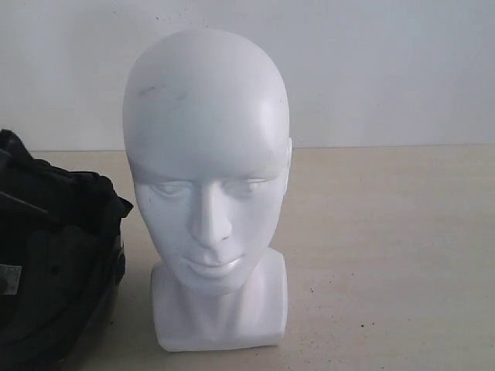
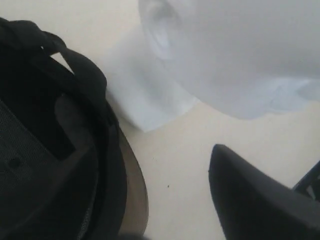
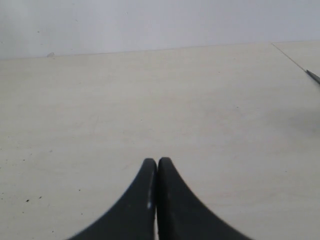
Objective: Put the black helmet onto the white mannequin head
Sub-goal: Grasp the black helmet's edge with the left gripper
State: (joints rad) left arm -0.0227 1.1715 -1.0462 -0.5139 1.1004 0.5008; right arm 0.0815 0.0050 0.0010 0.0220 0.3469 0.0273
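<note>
Surface: pale beige tabletop (image 1: 387, 255) with fine dark specks, meeting a plain white wall (image 1: 387, 69) behind.
White mannequin head (image 1: 205, 154): upright on its block base at the middle of the exterior view, face toward that camera, crown bare. Faint dark scuffs (image 1: 147, 90) mark the forehead.
Black helmet (image 1: 54, 263): on the table at the left edge of the exterior view, just beside the head's base and not on the head. Its opening is turned so that the dark padded lining and a strap show. In the left wrist view the tinted visor edge (image 2: 135, 200) runs along the shell's rim. Contact between helmet and base cannot be determined.
Left gripper (image 2: 235, 185): both dark fingers show, one blurred over the helmet. The other sits well off to one side, with bare table between it and the helmet rim. Jaws read as spread, gripping nothing.
Right gripper (image 3: 157, 161): over bare tabletop, well apart from both objects. Fingers are pressed together tip to tip with nothing between them.
</note>
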